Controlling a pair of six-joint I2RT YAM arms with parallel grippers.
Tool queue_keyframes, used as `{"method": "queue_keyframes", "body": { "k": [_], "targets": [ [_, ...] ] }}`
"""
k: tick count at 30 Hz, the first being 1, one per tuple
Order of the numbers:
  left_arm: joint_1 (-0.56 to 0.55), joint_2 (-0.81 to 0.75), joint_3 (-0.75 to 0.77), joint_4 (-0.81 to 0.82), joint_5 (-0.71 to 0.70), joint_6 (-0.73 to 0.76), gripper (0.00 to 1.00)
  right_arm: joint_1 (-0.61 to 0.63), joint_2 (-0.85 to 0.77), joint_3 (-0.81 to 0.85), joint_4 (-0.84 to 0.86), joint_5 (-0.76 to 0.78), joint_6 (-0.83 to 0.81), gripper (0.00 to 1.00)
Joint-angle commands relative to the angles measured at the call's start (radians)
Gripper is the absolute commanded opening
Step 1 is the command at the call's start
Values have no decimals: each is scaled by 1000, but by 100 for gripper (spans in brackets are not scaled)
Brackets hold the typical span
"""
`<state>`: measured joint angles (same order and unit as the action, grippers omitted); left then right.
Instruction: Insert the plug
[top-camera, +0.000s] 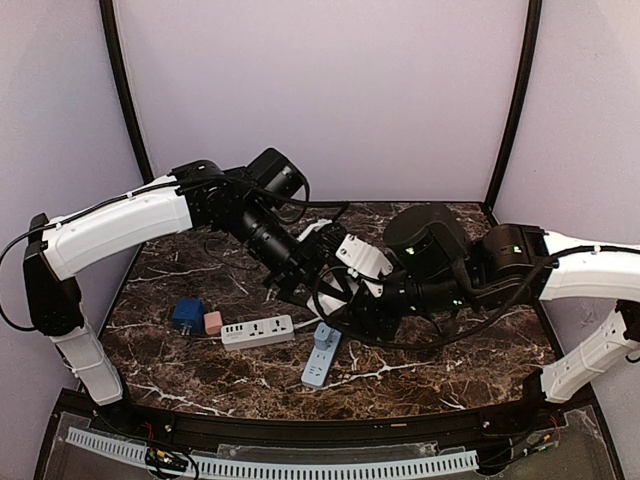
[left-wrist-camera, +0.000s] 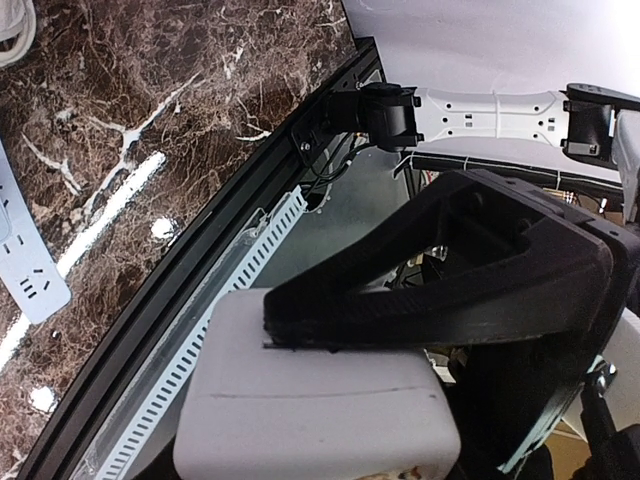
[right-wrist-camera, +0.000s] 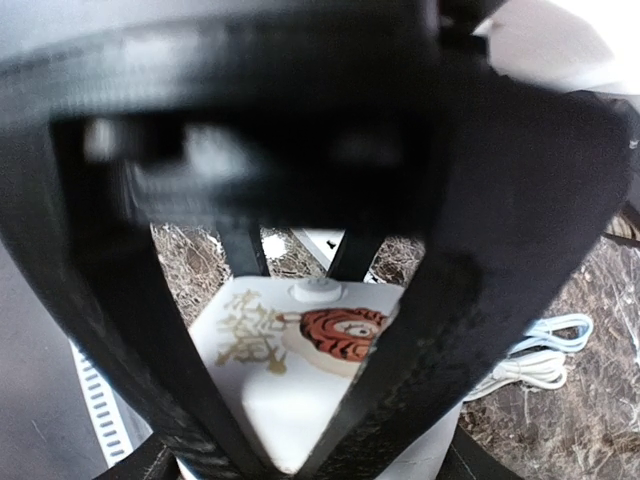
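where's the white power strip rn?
Top view, left-centre of the table: the white strip lies between the pink adapter and the blue strip.

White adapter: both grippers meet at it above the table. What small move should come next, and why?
Probably firm up the left gripper on the white adapter before the right gripper backs away: the adapter hangs between both, above the table, away from the white power strip.

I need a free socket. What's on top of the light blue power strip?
A light blue plug adapter on the visible part of the light blue power strip; the lower sockets there look empty. Its far end is hidden under the arms.
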<state>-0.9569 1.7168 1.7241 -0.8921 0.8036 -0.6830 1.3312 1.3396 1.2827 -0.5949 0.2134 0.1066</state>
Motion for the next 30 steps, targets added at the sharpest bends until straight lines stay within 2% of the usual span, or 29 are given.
{"method": "queue_keyframes", "body": {
  "k": [1,5,10,15,23,30],
  "targets": [
    [-5,-31,-31,26,15,-25,12,9,-8,20,41,2,11,78],
    [-2,-47,-45,28,-5,-26,11,10,-27,6,30,0,24,91],
    [5,-74,-59,7,-36,-19,6,9,-61,-12,1,-2,38,99],
    [28,-120,-58,-67,-99,17,1,10,-98,-20,-34,-30,59,99],
    [51,-191,-58,-215,-248,121,1,11,-190,-106,-45,-38,124,99],
    [60,-282,-80,-186,-253,219,1,11,-240,-163,-28,-46,180,99]
  ]
}}
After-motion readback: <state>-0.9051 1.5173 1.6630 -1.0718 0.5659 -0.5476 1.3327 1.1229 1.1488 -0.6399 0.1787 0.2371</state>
